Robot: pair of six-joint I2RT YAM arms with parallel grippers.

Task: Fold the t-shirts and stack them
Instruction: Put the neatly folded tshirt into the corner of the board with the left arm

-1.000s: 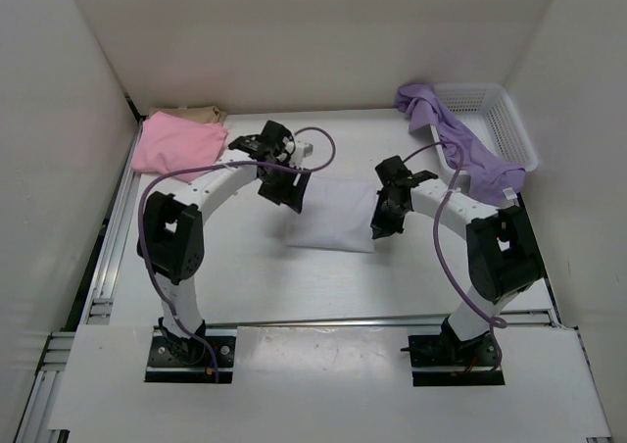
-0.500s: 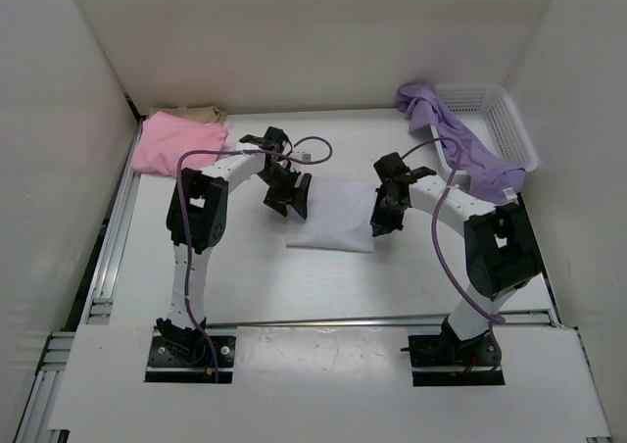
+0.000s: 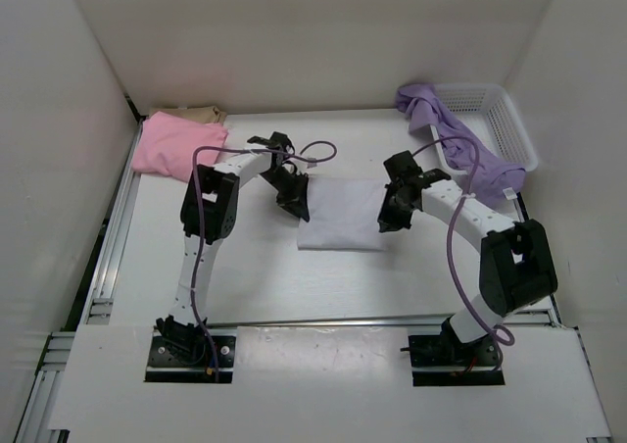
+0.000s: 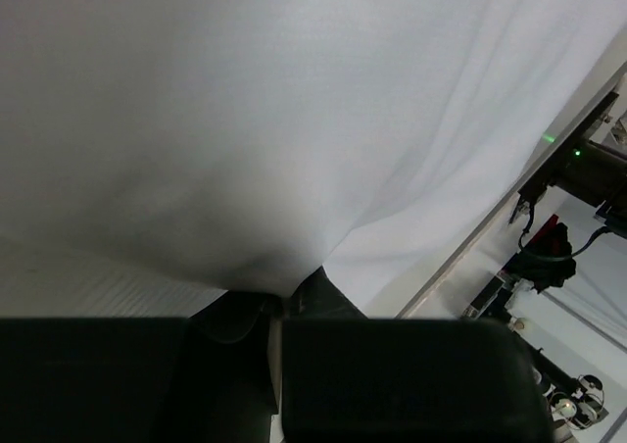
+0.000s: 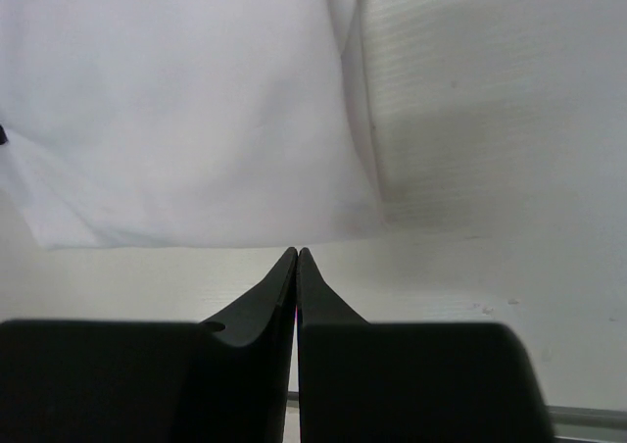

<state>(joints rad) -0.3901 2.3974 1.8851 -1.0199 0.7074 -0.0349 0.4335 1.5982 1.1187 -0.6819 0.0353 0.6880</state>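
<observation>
Your folded white t-shirt point(image 3: 340, 220) lies mid-way across the counter point(image 3: 255, 267), between both arms. Your left claw point(image 4: 282, 304) is pinched closed on its puckered edge; your right claw point(image 5: 297, 259) is closed empty, just beside it. The cloth looks light and limp; grip all layers at an edge.

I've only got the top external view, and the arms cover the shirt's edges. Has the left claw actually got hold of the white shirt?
Observer: Yes. In the left wrist view, the white t-shirt puckers into the shut left claw.
Operator: And the right one?
Observer: The right claw is shut, with its tips meeting right at the shirt's near edge. No cloth is between them.
</observation>
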